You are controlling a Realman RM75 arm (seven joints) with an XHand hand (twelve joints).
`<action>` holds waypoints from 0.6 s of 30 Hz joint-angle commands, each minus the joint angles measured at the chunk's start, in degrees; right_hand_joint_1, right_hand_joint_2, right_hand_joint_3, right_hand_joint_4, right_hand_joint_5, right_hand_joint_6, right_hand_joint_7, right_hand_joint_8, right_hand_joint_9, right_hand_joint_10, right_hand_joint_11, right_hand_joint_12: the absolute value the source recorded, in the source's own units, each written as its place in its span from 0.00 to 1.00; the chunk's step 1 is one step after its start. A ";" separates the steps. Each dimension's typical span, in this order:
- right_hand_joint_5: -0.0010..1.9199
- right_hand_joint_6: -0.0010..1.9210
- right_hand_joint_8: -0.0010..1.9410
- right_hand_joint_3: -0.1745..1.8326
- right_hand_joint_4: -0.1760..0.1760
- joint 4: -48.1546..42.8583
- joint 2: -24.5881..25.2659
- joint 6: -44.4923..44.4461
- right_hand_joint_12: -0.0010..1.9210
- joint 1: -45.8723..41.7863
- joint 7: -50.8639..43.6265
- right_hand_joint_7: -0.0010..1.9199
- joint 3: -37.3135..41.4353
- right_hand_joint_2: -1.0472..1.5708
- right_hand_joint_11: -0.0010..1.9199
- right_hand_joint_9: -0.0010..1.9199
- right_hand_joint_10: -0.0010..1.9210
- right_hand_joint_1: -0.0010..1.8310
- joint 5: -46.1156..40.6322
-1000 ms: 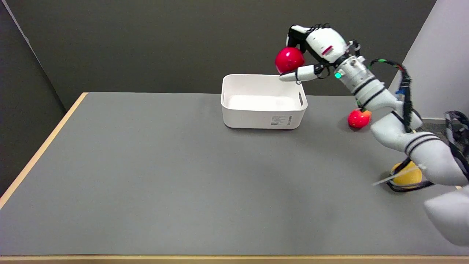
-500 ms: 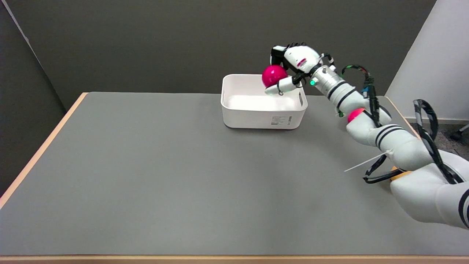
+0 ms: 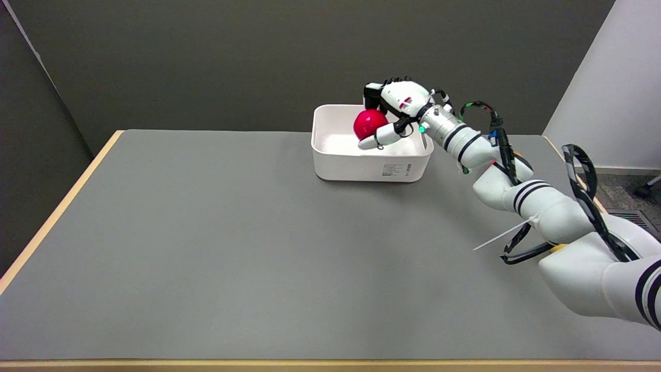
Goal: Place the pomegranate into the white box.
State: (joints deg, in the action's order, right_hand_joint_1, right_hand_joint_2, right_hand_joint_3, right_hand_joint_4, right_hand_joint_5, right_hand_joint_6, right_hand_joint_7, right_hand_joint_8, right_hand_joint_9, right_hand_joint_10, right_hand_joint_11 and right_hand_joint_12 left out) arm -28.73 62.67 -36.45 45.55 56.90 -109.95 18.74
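Fingers (image 3: 376, 138) wrapped around your pomegranate (image 3: 369, 123).
Your right hand (image 3: 395, 111) holds it over the white box (image 3: 370, 164), within its rim.

Red pomegranate (image 3: 368, 123) held low over open white box (image 3: 370, 163)

The pomegranate (image 3: 368, 123) looks glossy and smooth, red with a light shine on top. The white box (image 3: 370, 164) seems to be smooth plastic with a paper label on its front wall. The right hand (image 3: 395, 106) has hard white shells, slightly shiny, with black parts between. The worktop (image 3: 232, 243) is matt grey, with an edge that looks like light wood
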 commanded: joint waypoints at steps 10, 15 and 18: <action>0.18 0.45 0.33 0.55 0.88 -9.45 -0.19 1.12 0.81 -5.06 5.39 0.29 -0.91 0.69 0.22 0.28 0.58 0.43 0.58; 0.18 0.41 0.26 0.55 0.91 -12.09 -0.57 1.12 0.79 -6.16 5.73 0.25 -0.27 0.67 0.19 0.23 0.51 0.41 0.32; 0.18 0.38 0.20 0.55 0.93 -12.61 -0.68 1.24 0.74 -6.43 7.93 0.19 -0.19 0.67 0.14 0.17 0.43 0.38 -1.32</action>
State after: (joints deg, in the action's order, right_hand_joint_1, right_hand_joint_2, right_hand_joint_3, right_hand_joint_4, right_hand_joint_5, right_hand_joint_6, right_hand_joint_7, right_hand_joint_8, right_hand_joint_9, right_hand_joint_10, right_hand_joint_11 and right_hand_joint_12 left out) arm -35.14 62.75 -35.56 42.00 60.98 -110.84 19.17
